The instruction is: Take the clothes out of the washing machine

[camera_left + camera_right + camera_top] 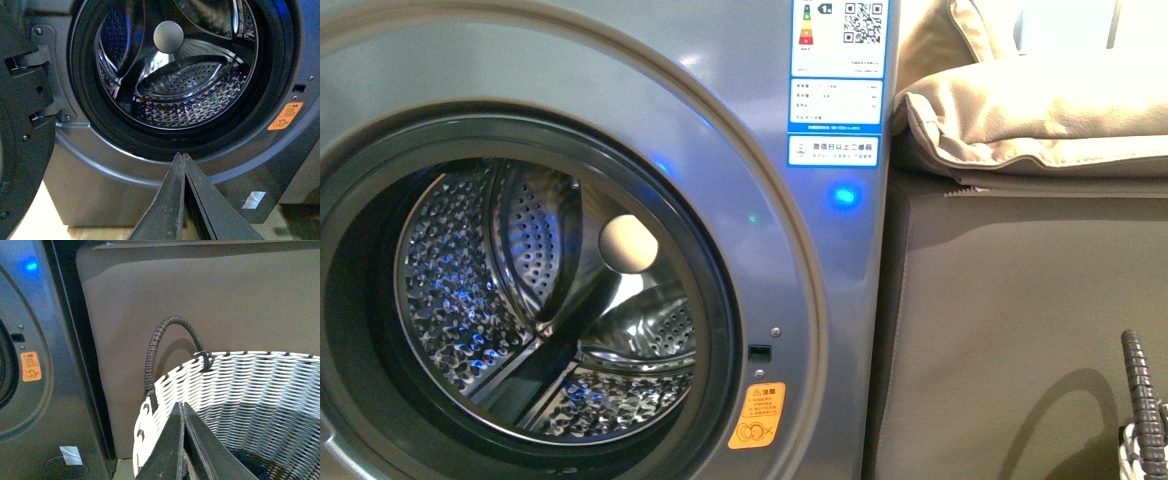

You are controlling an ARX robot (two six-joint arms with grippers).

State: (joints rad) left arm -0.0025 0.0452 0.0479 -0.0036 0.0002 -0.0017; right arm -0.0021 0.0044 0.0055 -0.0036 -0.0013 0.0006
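The grey washing machine [820, 290] fills the left of the front view, with its porthole open on the perforated steel drum [500, 290]. No dark garment shows in the drum or in any view. My left gripper [181, 156] is shut and empty, just in front of the lower porthole rim [165, 150]. My right gripper [181, 405] is shut and empty, above the rim of a white woven basket [250, 385]. A dark patch [250, 464] lies at the basket's bottom; I cannot tell what it is.
The machine's open door [20, 125] hangs beside the porthole. A brown upholstered wall of furniture [1020, 300] stands right of the machine, with a beige cushion [1040, 110] on top. The basket's dark handle [1142, 385] shows at the lower right. An orange sticker [757, 415] is on the machine.
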